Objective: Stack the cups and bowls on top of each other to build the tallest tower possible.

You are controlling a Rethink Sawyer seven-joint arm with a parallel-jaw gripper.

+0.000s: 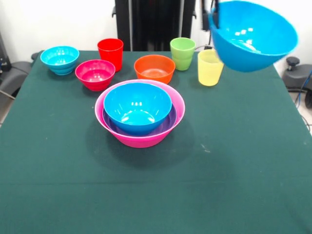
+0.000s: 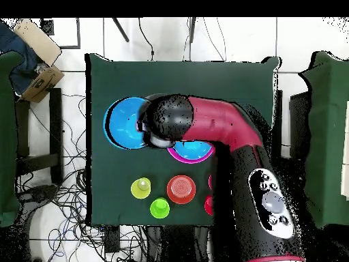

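My gripper [image 1: 213, 10] comes in at the top right of the front view, shut on the rim of a medium blue bowl [image 1: 253, 36] that hangs tilted in the air above the yellow cup [image 1: 210, 68]. In the overhead view this bowl [image 2: 123, 123] juts out left of the arm. The tower [image 1: 140, 113] stands mid-table: the pink bowl [image 1: 141, 140] holds the purple bowl [image 1: 168, 124] and the other blue bowl [image 1: 137, 105]. Behind stand the cyan bowl [image 1: 60, 59], the magenta-red bowl [image 1: 95, 74], the red cup [image 1: 110, 52], the orange bowl [image 1: 154, 68] and the green cup [image 1: 183, 53].
The green cloth [image 1: 146, 195] covers the table. The robot's pedestal [image 1: 153, 24] stands behind the far edge. The arm [image 2: 218, 129] hides most of the tower in the overhead view. Cables and chairs lie around the table.
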